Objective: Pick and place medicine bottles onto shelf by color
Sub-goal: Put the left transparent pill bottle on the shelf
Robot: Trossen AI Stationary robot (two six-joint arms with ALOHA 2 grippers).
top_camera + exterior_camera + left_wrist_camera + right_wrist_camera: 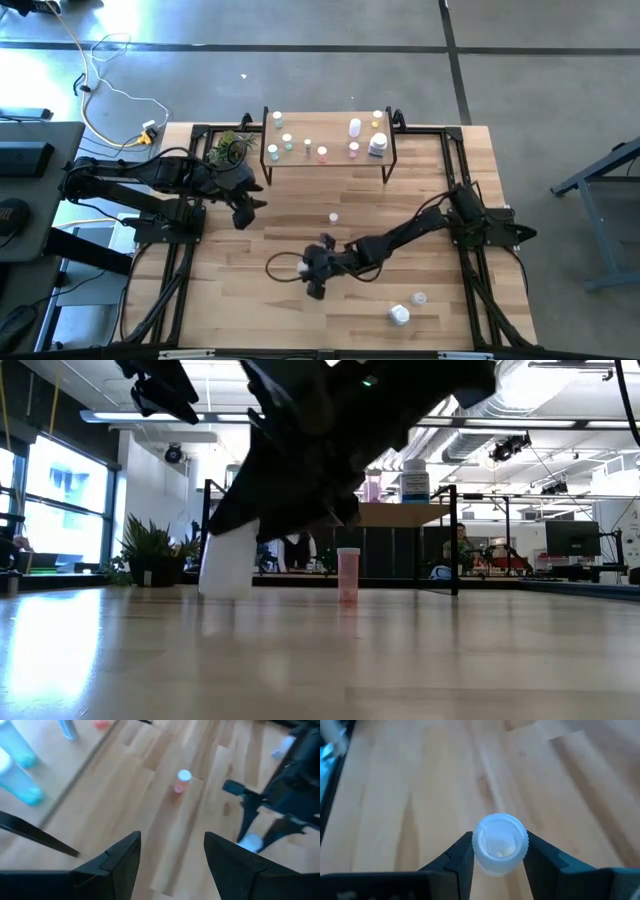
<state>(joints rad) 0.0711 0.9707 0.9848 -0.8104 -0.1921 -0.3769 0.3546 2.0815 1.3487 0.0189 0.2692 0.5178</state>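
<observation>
My right gripper [497,851] has its jaws clamped on a white bottle [499,842], low over the table [430,200] near the front-middle, well apart from the shelf [330,155]. Left gripper [172,862] waits w/ jaws apart near the plant [232,147]. Risk: the grip sits just under the cap, so the bottle could tilt or slip on the lift. Pink bottle [347,573] stands nearby; a swing could knock it. The base looks to be at or close to the wood; my arm blocks only the upper part of the low view.
</observation>
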